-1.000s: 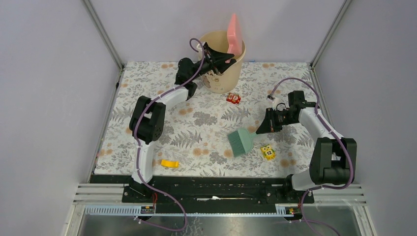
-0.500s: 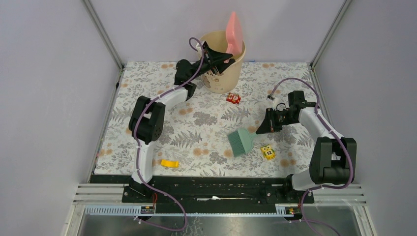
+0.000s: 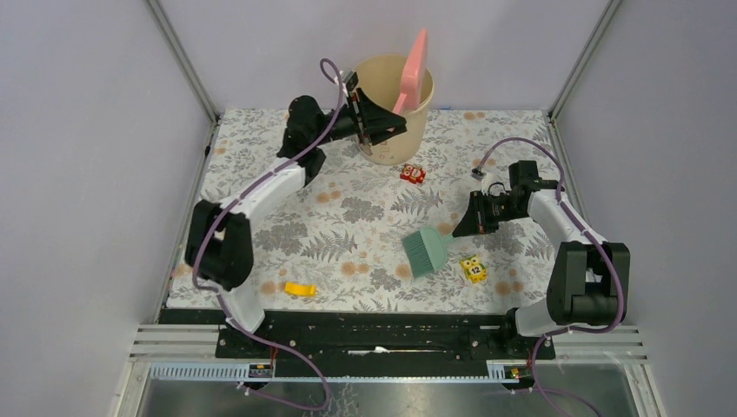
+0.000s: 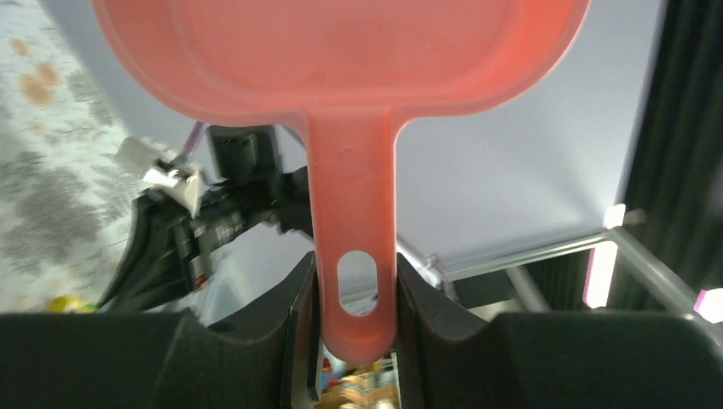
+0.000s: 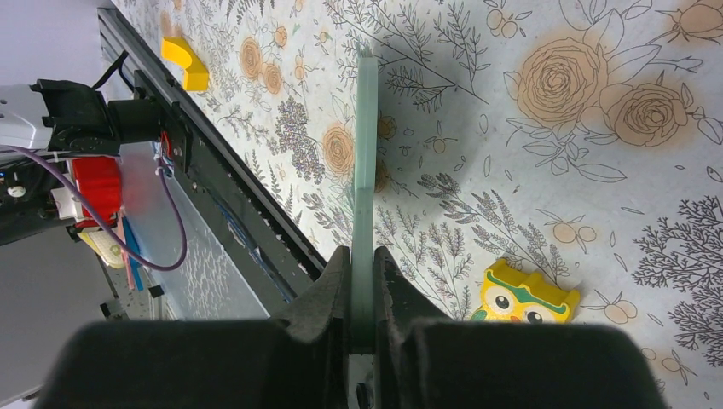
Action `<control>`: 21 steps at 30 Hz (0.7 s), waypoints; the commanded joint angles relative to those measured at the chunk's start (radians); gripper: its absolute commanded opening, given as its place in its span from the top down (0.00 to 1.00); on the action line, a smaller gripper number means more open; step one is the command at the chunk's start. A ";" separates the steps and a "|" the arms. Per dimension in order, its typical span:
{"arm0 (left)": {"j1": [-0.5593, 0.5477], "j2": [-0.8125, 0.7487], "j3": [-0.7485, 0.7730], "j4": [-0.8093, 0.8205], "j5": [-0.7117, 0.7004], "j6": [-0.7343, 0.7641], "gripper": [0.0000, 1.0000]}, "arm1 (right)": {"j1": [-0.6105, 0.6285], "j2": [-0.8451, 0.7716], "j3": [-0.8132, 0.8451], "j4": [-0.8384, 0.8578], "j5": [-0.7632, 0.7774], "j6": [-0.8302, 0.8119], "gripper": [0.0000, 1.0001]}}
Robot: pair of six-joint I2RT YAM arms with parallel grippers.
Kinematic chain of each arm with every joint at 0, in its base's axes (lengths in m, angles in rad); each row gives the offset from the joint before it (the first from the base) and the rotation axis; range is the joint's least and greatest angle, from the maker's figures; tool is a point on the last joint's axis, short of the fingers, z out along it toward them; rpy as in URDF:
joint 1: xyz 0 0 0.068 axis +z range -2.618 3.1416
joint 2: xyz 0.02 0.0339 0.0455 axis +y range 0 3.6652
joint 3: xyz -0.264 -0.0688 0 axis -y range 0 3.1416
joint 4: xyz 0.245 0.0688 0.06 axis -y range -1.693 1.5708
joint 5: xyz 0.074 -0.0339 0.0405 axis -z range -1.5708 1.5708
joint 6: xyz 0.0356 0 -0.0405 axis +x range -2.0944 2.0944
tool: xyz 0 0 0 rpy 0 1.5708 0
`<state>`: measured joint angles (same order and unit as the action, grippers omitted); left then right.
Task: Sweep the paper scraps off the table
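Observation:
My left gripper (image 3: 393, 115) is shut on the handle of the pink dustpan (image 3: 416, 62) and holds it tilted up over the beige bucket (image 3: 387, 149) at the back of the table (image 3: 365, 230). In the left wrist view the handle (image 4: 354, 221) is clamped between my gripper's (image 4: 355, 285) jaws. My right gripper (image 3: 459, 228) is shut on the handle of the green brush (image 3: 426, 249), whose bristles rest on the cloth. The right wrist view shows the brush (image 5: 366, 162) edge-on in my gripper (image 5: 364, 273). No paper scraps show in any view.
A red toy cube (image 3: 413, 174) lies just in front of the bucket. A yellow owl cube (image 3: 473, 269) sits right of the brush, also in the right wrist view (image 5: 529, 294). A flat yellow piece (image 3: 300, 288) lies near the front edge. Metal frame posts stand at the back corners.
My left arm has swung its elbow out to the left and lifted, turning the dustpan more edge-on and tilted over the bucket. The right arm and brush have not moved.

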<state>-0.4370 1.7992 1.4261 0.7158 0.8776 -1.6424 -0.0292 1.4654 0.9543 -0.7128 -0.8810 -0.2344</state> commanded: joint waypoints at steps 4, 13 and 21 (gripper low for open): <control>0.003 -0.311 -0.044 -0.817 -0.083 0.724 1.00 | -0.006 -0.019 0.011 -0.013 -0.009 -0.031 1.00; -0.016 -0.610 -0.290 -1.184 -0.430 1.040 1.00 | -0.006 -0.042 0.006 -0.013 -0.002 -0.034 1.00; -0.033 -0.690 -0.419 -1.375 -0.708 1.198 1.00 | -0.006 -0.045 0.008 -0.014 0.009 -0.037 1.00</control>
<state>-0.4664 1.1458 1.0622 -0.5652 0.3569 -0.5720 -0.0292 1.4544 0.9543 -0.7166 -0.8757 -0.2508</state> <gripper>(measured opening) 0.340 0.112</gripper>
